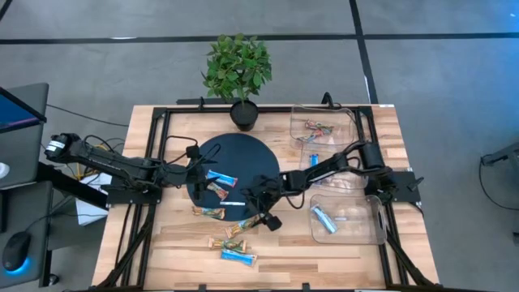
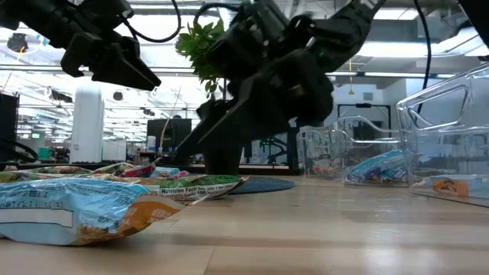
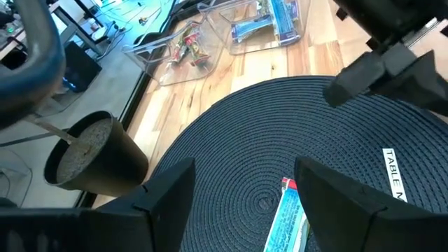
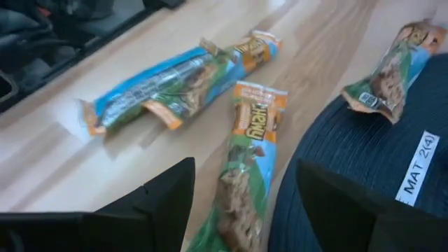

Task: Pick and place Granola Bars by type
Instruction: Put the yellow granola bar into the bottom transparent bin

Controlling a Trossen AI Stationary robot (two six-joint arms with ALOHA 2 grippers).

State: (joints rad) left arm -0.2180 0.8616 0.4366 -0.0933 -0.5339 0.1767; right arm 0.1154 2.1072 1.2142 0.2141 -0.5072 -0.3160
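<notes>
Dark right gripper (image 1: pixel 261 217), jaws apart, hovers over a green-brown granola bar (image 4: pixel 246 164) at the round mat's (image 1: pixel 263 158) edge. Left gripper (image 1: pixel 197 172), jaws apart, hangs above a blue bar (image 1: pixel 221 178) on the mat.

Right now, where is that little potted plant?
In the high view the potted plant stands at the table's far edge, just beyond the round dark mat, left of the clear bins.
</notes>
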